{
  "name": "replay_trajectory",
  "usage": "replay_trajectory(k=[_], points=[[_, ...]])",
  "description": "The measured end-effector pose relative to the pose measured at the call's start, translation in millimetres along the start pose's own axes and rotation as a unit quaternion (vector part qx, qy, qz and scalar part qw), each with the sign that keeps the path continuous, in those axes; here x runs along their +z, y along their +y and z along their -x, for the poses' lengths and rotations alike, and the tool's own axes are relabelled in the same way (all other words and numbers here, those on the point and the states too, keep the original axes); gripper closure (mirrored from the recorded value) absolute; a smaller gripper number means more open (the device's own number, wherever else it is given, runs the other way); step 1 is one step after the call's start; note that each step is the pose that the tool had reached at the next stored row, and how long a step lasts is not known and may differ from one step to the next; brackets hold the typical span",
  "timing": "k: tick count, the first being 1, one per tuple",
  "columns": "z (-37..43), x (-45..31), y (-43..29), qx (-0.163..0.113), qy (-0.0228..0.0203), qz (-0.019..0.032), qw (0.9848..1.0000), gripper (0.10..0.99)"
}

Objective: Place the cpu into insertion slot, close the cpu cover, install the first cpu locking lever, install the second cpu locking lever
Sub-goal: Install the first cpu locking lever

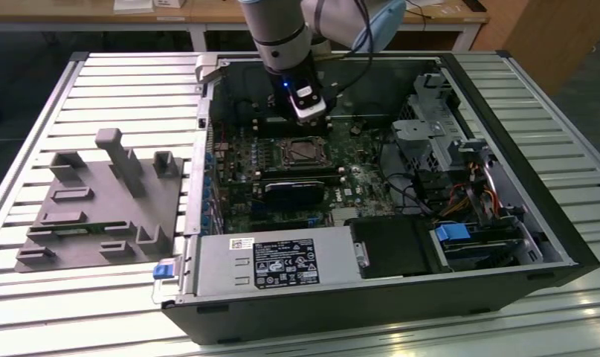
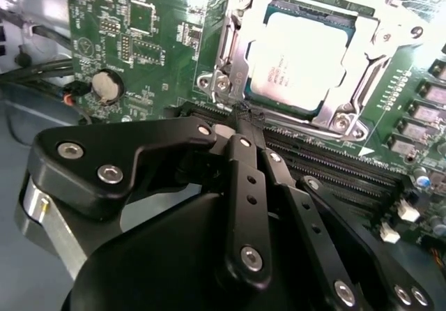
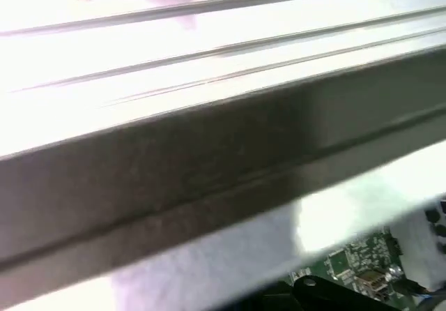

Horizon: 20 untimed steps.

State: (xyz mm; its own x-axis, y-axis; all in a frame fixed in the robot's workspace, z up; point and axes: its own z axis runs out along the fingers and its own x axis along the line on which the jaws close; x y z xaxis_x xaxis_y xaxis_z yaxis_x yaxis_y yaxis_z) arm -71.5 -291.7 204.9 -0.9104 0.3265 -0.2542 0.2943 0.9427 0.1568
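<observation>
Jaws are seen pressed together, nothing visibly pinched, and the gripper is held with its tips just beside the far edge of the insertion slot, seemingly placed to work a locking lever. The cpu is seated flat in that slot, framed and held down by the lowered cpu cover. Around them the green motherboard is mounted inside the open computer case.

Above the insertion slot we log open room. Obstacles we list: memory slots just beside it, drive cage toward the exterior view's right, case wall toward its left.
</observation>
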Motion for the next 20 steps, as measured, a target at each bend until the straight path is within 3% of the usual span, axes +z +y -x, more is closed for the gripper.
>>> replay_trajectory(k=[3,9,10,15,16,20], points=[[1.6,-6.0,1.0,0.000,0.0000,0.0001,1.0000,0.984],[1.8,-6.5,1.1,0.000,0.0015,0.0000,1.0000,0.984],[2.0,-6.4,1.1,0.001,0.0075,-0.0021,1.0000,0.984],[3.8,-5.0,1.7,0.003,0.0482,-0.0177,0.9987,0.984],[4.0,-4.9,1.7,0.003,0.0513,-0.0191,0.9985,0.984],[4.3,-5.0,0.8,0.003,0.0510,-0.0208,0.9985,0.984]])
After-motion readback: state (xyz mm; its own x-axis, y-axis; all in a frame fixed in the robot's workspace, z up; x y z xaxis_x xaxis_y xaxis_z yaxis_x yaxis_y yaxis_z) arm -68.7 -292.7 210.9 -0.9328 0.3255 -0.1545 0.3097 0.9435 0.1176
